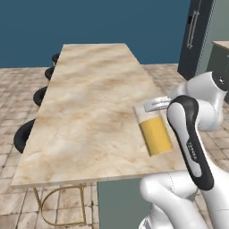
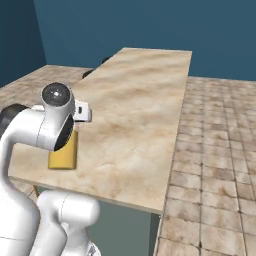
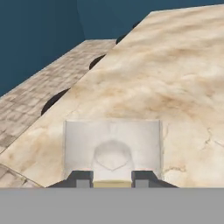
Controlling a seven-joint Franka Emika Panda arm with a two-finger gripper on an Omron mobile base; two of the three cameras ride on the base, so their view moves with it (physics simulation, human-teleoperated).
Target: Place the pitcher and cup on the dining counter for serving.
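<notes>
Pitcher (image 1: pixel 154 132) hangs tilted over the counter's near end, hand (image 3: pixel 112 178) clamped on its rim. Likely about to be set down for serving.

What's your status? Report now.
End effector shut on pitcher rim. Pitcher tilted, at near end of dining counter. Cup unseen. Stools along left side, nothing blocking.

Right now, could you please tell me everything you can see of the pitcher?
The pitcher is a clear, glass-like cylinder, its lower part filled with orange-yellow liquid and its upper part pale and empty. It is held tilted over the near end of the dining counter. The gripper is closed on its rim from above. Whether its base touches the counter cannot be told.
</notes>
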